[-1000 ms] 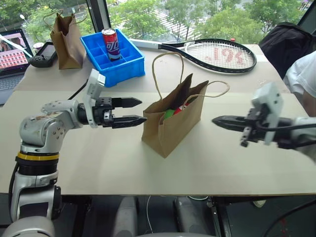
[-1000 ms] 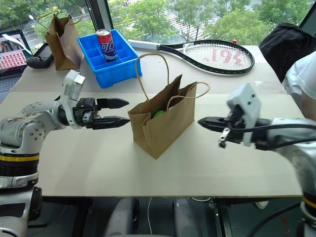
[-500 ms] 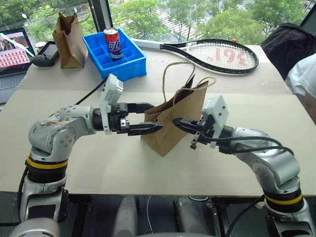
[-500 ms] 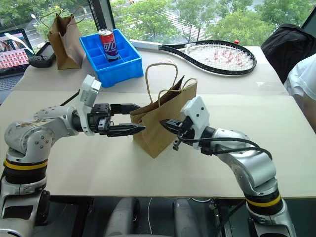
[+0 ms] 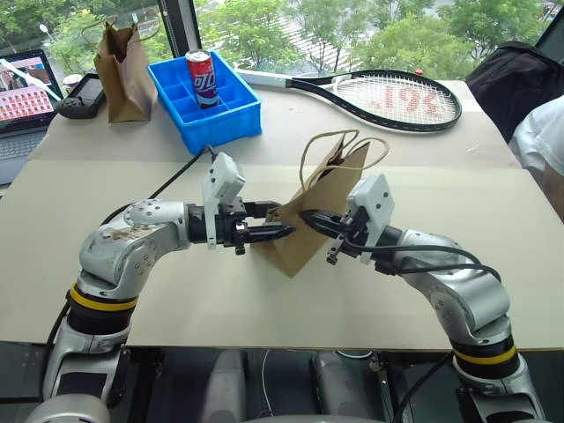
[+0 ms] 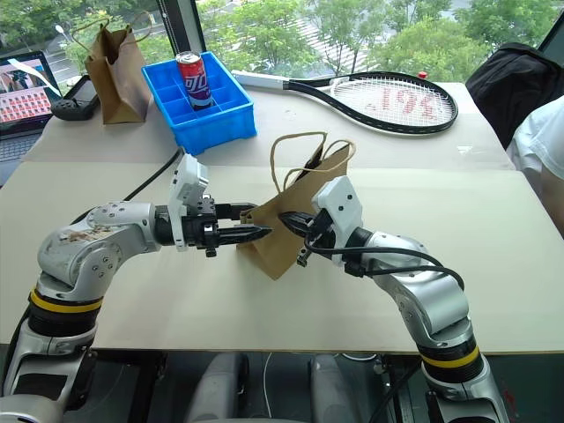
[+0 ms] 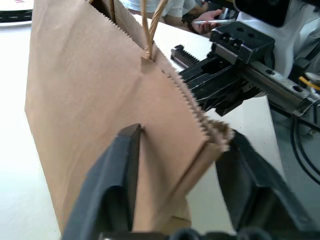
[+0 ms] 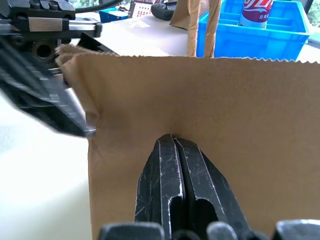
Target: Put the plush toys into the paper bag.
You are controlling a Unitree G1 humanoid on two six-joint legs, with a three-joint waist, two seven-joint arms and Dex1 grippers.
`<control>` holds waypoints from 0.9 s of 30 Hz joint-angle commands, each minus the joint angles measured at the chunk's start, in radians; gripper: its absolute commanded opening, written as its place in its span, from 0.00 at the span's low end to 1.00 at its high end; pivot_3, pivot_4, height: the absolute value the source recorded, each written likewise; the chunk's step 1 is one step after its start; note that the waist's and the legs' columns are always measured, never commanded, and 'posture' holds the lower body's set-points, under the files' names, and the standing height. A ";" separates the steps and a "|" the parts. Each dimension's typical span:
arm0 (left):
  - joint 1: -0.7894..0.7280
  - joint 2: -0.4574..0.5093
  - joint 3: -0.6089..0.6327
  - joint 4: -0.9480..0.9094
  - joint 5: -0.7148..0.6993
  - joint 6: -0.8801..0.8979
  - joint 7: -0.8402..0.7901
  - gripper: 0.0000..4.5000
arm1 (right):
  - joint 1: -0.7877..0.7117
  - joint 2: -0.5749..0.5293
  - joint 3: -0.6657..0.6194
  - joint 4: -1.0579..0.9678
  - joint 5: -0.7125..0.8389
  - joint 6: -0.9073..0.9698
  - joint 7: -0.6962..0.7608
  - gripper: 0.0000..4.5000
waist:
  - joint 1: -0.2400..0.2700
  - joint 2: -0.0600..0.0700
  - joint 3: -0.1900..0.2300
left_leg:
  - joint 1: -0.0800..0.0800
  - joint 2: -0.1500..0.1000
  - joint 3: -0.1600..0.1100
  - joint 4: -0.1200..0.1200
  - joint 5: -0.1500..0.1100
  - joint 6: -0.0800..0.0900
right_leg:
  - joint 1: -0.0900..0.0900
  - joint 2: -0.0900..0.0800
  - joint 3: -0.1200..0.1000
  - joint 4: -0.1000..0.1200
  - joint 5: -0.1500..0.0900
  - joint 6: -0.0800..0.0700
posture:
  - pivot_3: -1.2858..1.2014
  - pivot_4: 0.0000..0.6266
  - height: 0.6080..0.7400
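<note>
The paper bag (image 5: 310, 222) stands tilted mid-bench (image 5: 264, 300), flattened between both arms, its two cord handles up. The left claw (image 7: 175, 165) straddles the bag's folded side edge, fingers (image 7: 117, 170) partly apart and touching the paper on either side; the right claw (image 8: 176, 150), fingers pressed together, pushes its tip against the bag's broad face. Bare bench surrounds the bag, with the blue bin (image 5: 204, 95) and racket (image 5: 388, 95) well behind.
</note>
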 commanded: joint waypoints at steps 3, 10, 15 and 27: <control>-0.046 -0.017 0.015 0.059 0.036 -0.071 0.002 0.00 | 0.025 -0.034 -0.093 -0.058 0.037 -0.001 0.012 0.00 | 0.002 0.000 0.000 | 0.000 0.000 0.000 0.000 0.000 0.000 | 0.000 0.000 0.000 0.000 0.000 0.000 | 0.52 0.24 0.38; -0.149 0.021 0.020 0.215 0.050 -0.292 -0.277 0.00 | 0.231 -0.284 -0.405 -0.080 0.110 0.013 0.163 0.00 | 0.020 0.000 0.000 | -0.001 0.000 0.000 0.000 0.000 0.000 | 0.000 0.000 0.000 -0.001 0.000 0.000 | 0.52 0.24 0.38; -0.219 0.069 -0.024 0.376 0.075 -0.425 -0.574 0.00 | 0.401 -0.471 -0.659 0.037 0.063 -0.056 0.317 0.00 | 0.023 0.000 0.000 | -0.001 0.000 0.000 0.000 0.000 0.000 | 0.000 0.000 -0.001 -0.001 0.000 -0.001 | 0.52 0.24 0.38; -0.336 0.118 -0.281 0.648 0.088 -0.594 -0.728 0.00 | 0.451 -0.462 -0.702 -0.020 0.069 -0.036 0.278 0.00 | 0.010 0.000 0.000 | -0.001 0.000 0.000 0.000 0.001 0.001 | 0.000 0.000 0.000 -0.001 -0.001 0.000 | 0.52 0.24 0.38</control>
